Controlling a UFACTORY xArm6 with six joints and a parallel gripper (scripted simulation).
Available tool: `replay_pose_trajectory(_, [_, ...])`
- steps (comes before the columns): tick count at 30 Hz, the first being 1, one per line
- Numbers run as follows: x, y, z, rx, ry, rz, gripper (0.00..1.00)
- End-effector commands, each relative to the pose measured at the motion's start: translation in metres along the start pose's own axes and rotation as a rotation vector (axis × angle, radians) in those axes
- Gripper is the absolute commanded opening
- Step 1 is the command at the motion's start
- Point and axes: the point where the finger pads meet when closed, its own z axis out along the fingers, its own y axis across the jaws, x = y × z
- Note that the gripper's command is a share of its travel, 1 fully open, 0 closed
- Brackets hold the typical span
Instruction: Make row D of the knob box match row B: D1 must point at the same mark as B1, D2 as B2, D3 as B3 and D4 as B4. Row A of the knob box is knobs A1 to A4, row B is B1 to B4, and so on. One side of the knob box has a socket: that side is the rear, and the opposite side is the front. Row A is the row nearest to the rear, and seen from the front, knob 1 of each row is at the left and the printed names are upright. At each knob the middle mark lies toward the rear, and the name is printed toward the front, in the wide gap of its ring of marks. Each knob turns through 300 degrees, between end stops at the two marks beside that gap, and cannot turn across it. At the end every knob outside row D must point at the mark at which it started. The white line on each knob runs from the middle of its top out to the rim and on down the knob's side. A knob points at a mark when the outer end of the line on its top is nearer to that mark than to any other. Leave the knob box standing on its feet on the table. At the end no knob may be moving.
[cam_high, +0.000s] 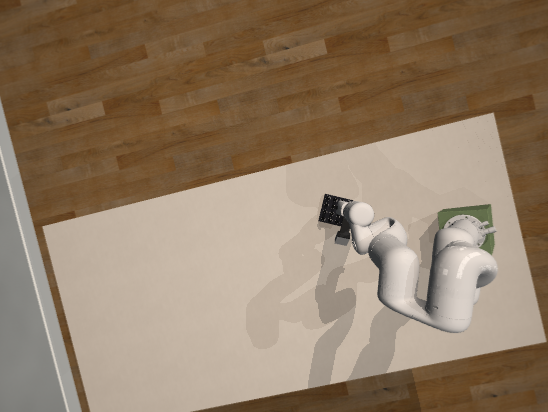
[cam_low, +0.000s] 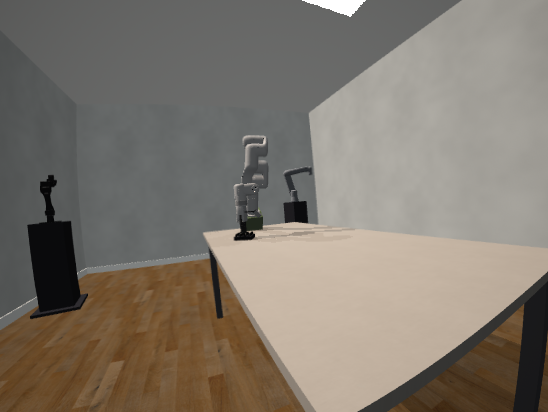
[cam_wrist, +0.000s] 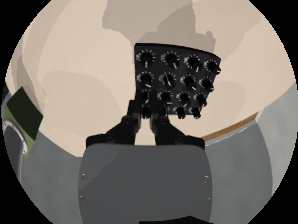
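The black knob box (cam_high: 329, 210) (cam_low: 244, 238) (cam_wrist: 157, 69) stands on the table, its rows of black knobs facing up. White lines show on several knobs in the wrist view; printed names are too small to read. My gripper (cam_low: 243, 231) (cam_wrist: 145, 98) points down at the edge column of knobs at the left of the box in the wrist view. Its fingers stand close together, on both sides of a knob there, and appear shut on it. The fingers partly hide that knob and its neighbours, so its name and line cannot be read. The arm covers the fingertips in the top view.
The pale table (cam_high: 175, 300) (cam_low: 350, 280) reaches around the box; its long edge runs not far beyond the box in the top view. The green base block (cam_high: 450, 211) (cam_low: 256, 223) of the arm stands to the right there. Neighbouring knobs stand close beside the fingers.
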Motion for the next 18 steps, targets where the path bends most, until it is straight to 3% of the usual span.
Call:
replay_pose_trajectory(1, [0.0001, 0.0009, -0.0005, 0.004, -0.003, 0.021, 0.08])
replay_pose_trajectory(18, [0.0001, 0.0009, -0.0005, 0.004, -0.003, 0.034, 0.08])
